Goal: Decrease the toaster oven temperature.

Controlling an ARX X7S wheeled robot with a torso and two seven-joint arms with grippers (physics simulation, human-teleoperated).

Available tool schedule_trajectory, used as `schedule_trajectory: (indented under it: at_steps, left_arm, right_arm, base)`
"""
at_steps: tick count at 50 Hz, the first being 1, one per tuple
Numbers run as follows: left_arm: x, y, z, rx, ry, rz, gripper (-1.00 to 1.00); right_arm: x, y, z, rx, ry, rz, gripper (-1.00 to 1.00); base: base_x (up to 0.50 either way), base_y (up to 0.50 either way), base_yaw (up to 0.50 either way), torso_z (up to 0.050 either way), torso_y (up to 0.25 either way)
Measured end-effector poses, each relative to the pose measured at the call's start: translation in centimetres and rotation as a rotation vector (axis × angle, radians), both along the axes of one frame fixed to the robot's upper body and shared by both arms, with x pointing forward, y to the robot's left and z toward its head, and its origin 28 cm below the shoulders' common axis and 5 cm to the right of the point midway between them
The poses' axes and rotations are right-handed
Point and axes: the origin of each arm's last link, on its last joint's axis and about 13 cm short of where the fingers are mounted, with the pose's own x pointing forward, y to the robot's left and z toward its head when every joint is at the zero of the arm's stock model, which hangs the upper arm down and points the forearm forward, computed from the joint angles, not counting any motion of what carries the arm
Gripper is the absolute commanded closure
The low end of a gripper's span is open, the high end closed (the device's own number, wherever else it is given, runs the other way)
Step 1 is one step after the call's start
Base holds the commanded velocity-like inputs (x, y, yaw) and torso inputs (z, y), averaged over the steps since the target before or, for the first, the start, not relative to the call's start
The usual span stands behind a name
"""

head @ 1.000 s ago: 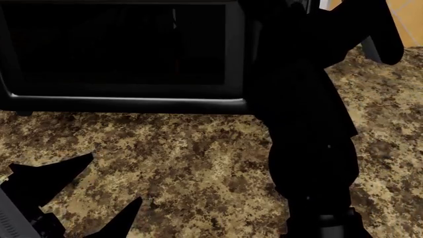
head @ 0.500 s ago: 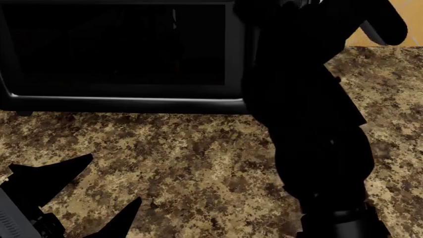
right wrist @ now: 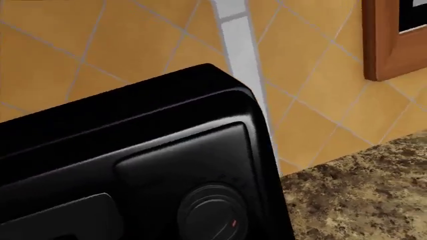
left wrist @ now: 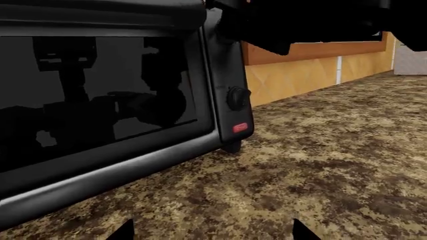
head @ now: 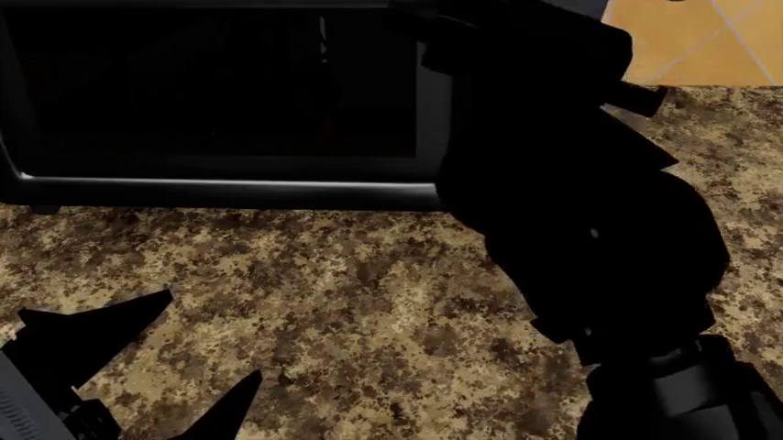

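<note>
The toaster oven (head: 220, 92) is a black box with a wide dark glass door, standing at the back of the counter. In the left wrist view it (left wrist: 100, 100) shows a round black knob (left wrist: 238, 96), a small red button (left wrist: 239, 128) and a short foot (left wrist: 231, 146). My right arm (head: 563, 183) is a black mass covering the oven's right control side; its gripper cannot be made out. The right wrist view is close on the oven's upper corner (right wrist: 167, 130) and a knob (right wrist: 210, 212) with a red mark. My left gripper (head: 165, 362) is open and empty, low over the counter.
The speckled brown stone counter (head: 367, 293) runs in front of and to the right of the oven. An orange tiled wall (head: 698, 37) stands behind it. A wooden frame (right wrist: 383, 35) hangs on the wall near the oven's corner.
My right arm has turned and shifted at the oven's right side, its upper part drawn in from the far right and its elbow swung right. The left gripper has not moved.
</note>
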Motion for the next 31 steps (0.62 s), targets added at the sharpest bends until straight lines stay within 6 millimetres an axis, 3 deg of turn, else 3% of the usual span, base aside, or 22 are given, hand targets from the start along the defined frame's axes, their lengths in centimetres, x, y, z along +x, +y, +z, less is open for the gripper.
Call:
schedule_trajectory:
  at_steps: [31]
  left_arm:
    - [-0.36,-0.01,0.10,0.019,-0.001,-0.006,-1.00]
  right_arm:
    - [0.03,-0.94,0.10,-0.654,0.074,-0.004,1.00]
  base:
    - [0.02,0.00,0.01,0.000,0.000]
